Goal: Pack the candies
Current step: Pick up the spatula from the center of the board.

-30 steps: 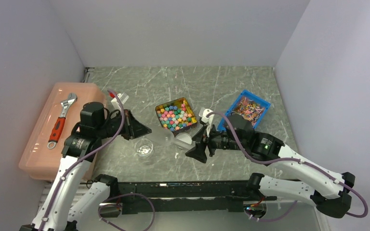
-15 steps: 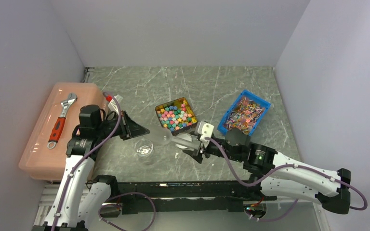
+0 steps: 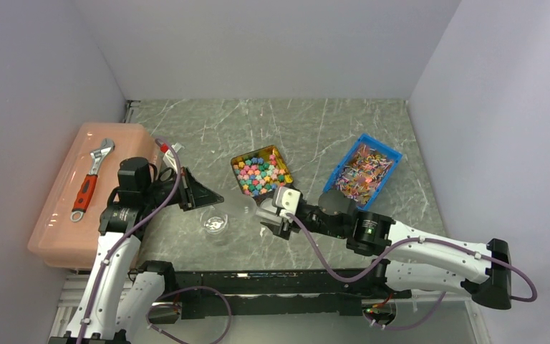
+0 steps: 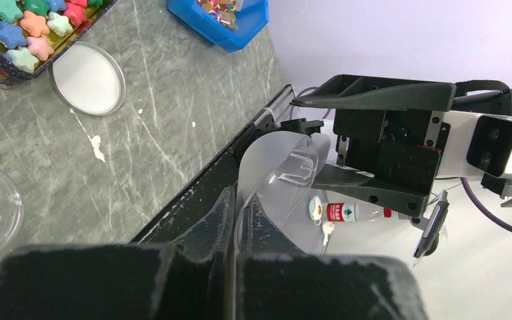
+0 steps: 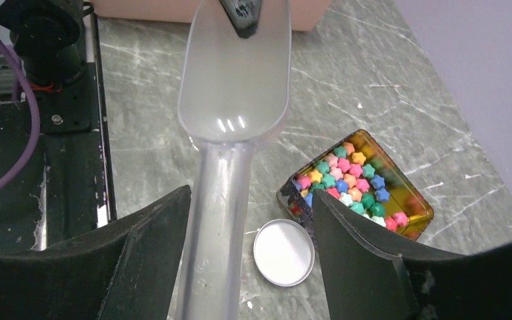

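So the left gripper (image 4: 235, 212) is pinched shut on the rim of the clear scoop (image 5: 232, 100); right gripper (image 5: 250, 200) sits wide open around its handle, near the candies (image 5: 350, 179).

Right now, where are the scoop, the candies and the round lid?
scoop (image 5: 233, 87): right wrist view, middle of its bowl.
candies (image 5: 350, 183): right wrist view, middle of the pile.
round lid (image 5: 284, 252): right wrist view, centre of the disc.
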`<state>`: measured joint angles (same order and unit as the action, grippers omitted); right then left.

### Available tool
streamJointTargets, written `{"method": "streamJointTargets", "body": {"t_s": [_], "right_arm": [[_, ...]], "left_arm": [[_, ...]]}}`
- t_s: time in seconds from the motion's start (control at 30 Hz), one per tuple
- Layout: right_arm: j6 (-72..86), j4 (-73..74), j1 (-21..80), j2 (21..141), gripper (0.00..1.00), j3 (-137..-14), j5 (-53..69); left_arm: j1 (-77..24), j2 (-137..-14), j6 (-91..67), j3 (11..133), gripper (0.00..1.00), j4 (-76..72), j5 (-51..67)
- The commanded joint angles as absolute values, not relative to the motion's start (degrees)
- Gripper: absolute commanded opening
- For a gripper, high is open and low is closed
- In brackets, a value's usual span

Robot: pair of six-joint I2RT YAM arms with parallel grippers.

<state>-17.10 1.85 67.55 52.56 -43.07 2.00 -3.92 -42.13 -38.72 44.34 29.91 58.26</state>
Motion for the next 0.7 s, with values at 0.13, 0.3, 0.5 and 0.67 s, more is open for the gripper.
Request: {"method": "streamJointTargets", "body": {"t_s": [0.13,0.3,0.5,0.67], "right_arm": [[-19.1,-0.6,69.7,55.4,0.62,-49.0,2.7],[-20.2,2.1,71.7,57.6,0.57,-50.9,0.8],[-21.4,4.7,74.6,59.2,0.53,-52.3,-3.4],[-21.8,6.1,77.1,59.3,0.52,-52.5,-7.1]], "left_arm": [[-3.6,-41.8,-39.1,44.8,0.0,28.2,60.7],[-3.6,-41.8,-39.7,44.9,0.0,27.7,61.1],[-3.5,-42.1,-39.3,46.0,0.0,28.4,60.9],[-3.5,-41.9,-38.9,46.6,0.0,29.2,60.6]]}}
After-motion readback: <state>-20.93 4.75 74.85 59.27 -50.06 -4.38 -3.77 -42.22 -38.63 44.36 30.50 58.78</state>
